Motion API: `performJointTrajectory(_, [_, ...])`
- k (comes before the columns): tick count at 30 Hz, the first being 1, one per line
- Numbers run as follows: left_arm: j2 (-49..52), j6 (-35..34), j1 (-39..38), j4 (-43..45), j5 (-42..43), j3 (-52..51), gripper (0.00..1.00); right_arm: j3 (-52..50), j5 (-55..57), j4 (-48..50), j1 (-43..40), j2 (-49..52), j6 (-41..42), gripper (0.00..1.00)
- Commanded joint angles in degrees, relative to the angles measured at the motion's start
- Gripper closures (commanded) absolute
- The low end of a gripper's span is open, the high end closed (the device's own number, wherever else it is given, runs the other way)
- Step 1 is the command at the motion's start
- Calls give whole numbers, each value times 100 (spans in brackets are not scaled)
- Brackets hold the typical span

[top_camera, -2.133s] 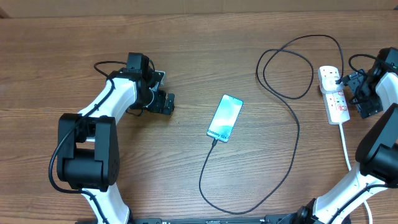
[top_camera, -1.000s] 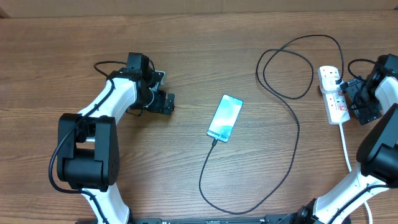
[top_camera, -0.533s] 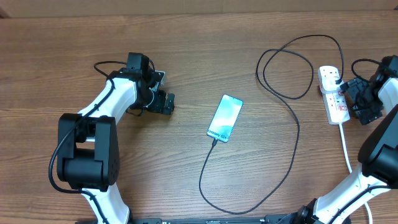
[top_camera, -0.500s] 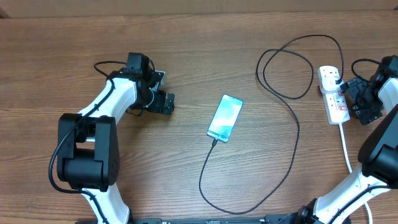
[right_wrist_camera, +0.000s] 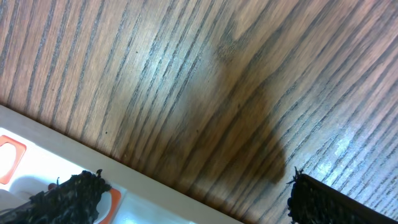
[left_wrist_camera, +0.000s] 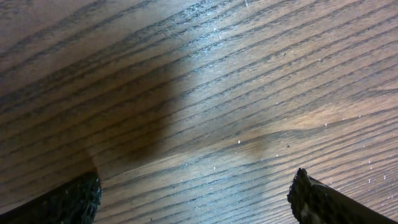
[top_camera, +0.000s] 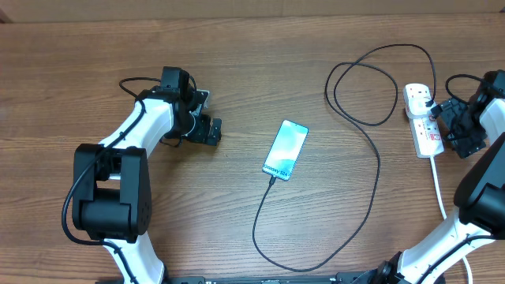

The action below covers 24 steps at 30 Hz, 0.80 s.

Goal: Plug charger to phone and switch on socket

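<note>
The wood-grain tabletop [top_camera: 95, 63] carries the phone [top_camera: 286, 150] at centre, screen lit. The charger cable [top_camera: 377, 170] appears seated in its near edge and loops to the power strip [top_camera: 424, 120] at the far right. I judge the switching step is in hand. My right end effector [top_camera: 448, 126], wide and empty, sits just right of the strip. Next, one fingertip must press the red-marked switch at the occupied outlet. The left end effector [top_camera: 207, 115] is wide and empty, well left of the phone.
</note>
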Motion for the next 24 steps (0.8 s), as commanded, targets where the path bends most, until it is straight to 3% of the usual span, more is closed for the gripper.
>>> performJointTrajectory(1, [-11, 28, 24, 0, -57, 39, 0, -155, -728, -184, 708, 120, -345, 0])
performJointTrajectory(24, [-11, 28, 24, 0, -55, 39, 0, -155, 186, -466, 938, 120, -345, 0])
